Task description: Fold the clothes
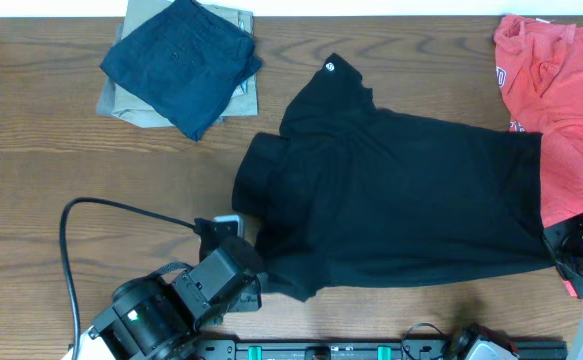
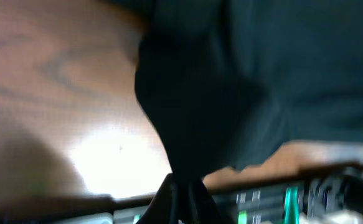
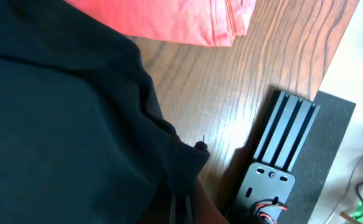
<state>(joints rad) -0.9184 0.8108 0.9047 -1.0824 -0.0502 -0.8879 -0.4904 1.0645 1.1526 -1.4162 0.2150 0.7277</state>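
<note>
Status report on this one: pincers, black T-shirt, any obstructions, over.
Left pincer shut on black T-shirt, near-left corner. Right pincer shut on near-right corner. Shirt spread out, unfolded. Red garment beside its right edge.

A dark brown wooden table (image 1: pixel 31 130) with bold, wavy grain fills the overhead view. In the left wrist view a bright patch of glare (image 2: pixel 116 155) lies on its top. In the right wrist view a black mat (image 3: pixel 334 155) lies at its edge, with a pale surface (image 3: pixel 362 62) beyond.

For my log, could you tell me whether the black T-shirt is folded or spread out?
Spread out: the black T-shirt lies open on the table; left gripper and right gripper pinch its near edge.
</note>
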